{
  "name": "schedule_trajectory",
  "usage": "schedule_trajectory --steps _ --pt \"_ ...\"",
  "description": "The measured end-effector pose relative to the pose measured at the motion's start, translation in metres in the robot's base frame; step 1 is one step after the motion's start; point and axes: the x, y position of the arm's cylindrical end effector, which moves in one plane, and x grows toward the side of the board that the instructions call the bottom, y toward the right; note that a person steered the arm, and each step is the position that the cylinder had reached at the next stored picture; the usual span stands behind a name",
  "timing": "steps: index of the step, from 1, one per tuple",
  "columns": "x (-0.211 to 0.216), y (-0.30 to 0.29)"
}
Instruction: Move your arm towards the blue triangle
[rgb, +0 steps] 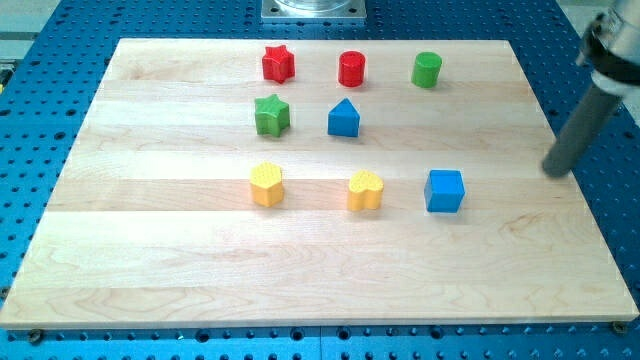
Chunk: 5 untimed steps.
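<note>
The blue triangle sits on the table in the middle row, just right of the green star and below the red cylinder. My end effector is only a plain rod with nothing to open, close or hold; my tip rests near the table's right edge, well apart from the blue triangle and to the right of the blue cube. I see a red star and a green cylinder along the top row. Two yellow blocks lie in the lower row: a hexagonal one and a heart-shaped one.
</note>
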Motion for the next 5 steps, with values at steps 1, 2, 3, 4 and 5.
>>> schedule_trajectory --steps 1,2,3,4,5 --pt "-0.0588 -0.0025" --pt "-0.0656 -0.0025" --pt "-0.0681 -0.0025" --pt "-0.0685 -0.0025" --pt "-0.0685 -0.0025"
